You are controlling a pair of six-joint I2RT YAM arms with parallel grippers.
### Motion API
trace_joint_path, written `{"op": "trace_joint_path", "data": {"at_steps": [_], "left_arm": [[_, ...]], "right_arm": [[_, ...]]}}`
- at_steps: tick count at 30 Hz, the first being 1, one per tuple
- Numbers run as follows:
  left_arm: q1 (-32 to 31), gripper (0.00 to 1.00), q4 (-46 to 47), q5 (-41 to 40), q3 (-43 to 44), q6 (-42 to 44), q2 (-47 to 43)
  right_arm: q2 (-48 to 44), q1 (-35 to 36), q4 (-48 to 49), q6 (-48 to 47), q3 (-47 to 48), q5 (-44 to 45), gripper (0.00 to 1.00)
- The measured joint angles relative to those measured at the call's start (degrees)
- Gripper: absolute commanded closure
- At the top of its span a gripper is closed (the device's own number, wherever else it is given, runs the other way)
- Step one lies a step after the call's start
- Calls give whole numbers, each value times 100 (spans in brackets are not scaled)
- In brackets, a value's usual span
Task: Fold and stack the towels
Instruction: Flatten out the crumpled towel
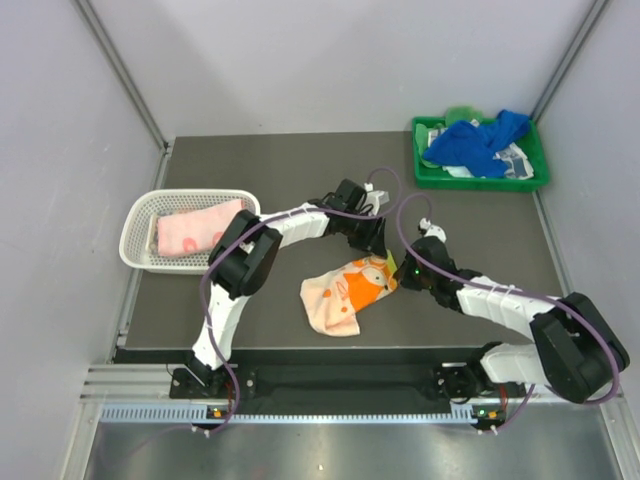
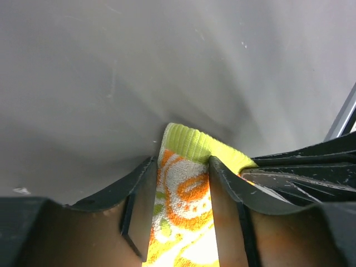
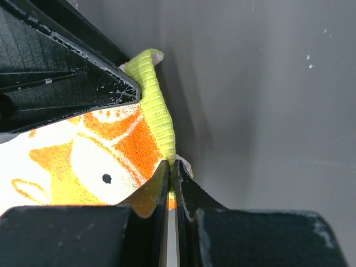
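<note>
A towel [image 1: 345,292] lies mid-table before me; the basket [image 1: 145,215] holding another towel [image 1: 192,232] sits left; the tray [image 1: 432,174] far right behind.

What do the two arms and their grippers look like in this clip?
Both arms, left and right, have white link shells, bulky black joint housings and a purple cable looping along each. The right arm shows a small green light near its wrist. The left gripper and right gripper have matte black fingers.

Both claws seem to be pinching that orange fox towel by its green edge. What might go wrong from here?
The right gripper pinches only the thin yellow-green hem of the orange towel, so the cloth could slip out when lifted. The left gripper has the towel between its fingers but they may not be fully clamped; an uneven lift could skew the fold. The two grippers are also close together, so they might bump.
</note>
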Motion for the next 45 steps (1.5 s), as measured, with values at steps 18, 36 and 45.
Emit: {"op": "trace_joint_path", "data": {"at_steps": [18, 36, 45], "left_arm": [[197, 100, 66, -195, 44, -136, -131], [428, 100, 251, -2371, -645, -772, -3005], [380, 100, 448, -2959, -2330, -1373, -4203]], "right_arm": [[409, 4, -763, -656, 1499, 389, 99], [492, 33, -1585, -1482, 3807, 1049, 96], [101, 306, -1526, -1471, 3307, 1058, 92]]}}
